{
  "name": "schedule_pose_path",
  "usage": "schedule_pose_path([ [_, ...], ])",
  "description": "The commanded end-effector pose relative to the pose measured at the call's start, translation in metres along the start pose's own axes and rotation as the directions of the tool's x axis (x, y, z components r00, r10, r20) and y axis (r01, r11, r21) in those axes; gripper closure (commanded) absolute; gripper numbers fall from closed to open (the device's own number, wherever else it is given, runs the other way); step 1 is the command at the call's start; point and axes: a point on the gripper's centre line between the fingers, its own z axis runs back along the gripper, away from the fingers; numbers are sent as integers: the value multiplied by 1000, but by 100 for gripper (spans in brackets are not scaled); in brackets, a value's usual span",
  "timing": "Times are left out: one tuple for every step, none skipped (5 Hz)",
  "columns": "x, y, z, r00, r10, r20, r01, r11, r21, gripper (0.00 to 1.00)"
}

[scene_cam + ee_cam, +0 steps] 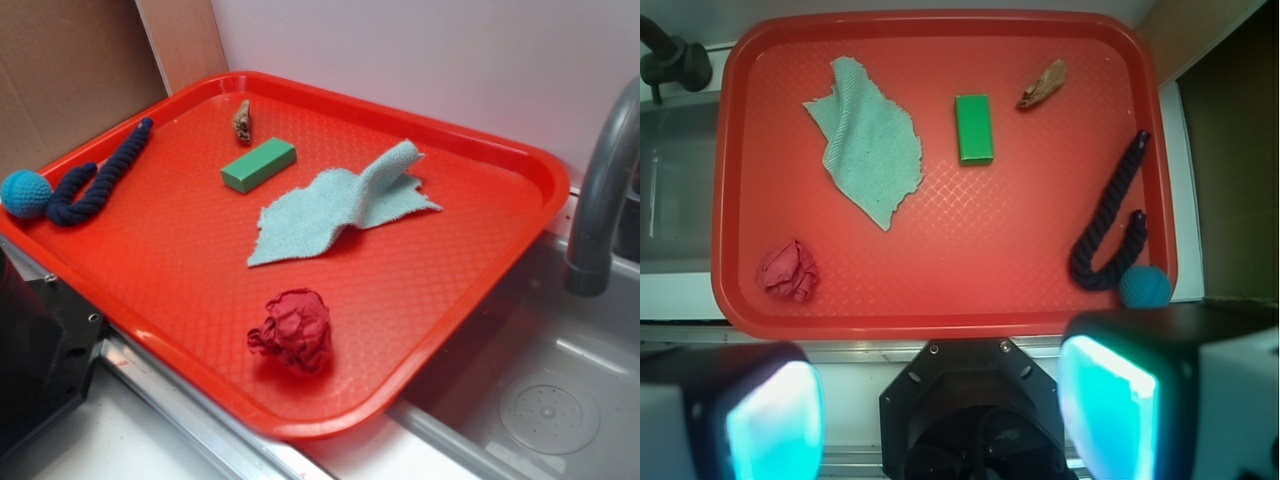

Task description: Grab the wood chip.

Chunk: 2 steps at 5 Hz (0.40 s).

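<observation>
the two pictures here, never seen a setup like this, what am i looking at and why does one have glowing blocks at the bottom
Both pictures show one scene. The exterior view looks from the side at a red plastic tray beside a sink. The wrist view comes from a camera on the robot arm, looking straight down. The glowing blocks are the fingers of the open gripper, which holds nothing. On the tray lie a small rough brown wood chip, a green rectangular block, a torn pale teal cloth, a crumpled red paper ball and a dark blue rope with a teal ball end. The chip is what the arm should grab.
</observation>
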Motion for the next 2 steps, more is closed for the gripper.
schedule_pose_path([
  [0,0,0,1000,0,0,0,1000,0,0],
  [39,43,-53,968,246,45,-246,969,1,0],
])
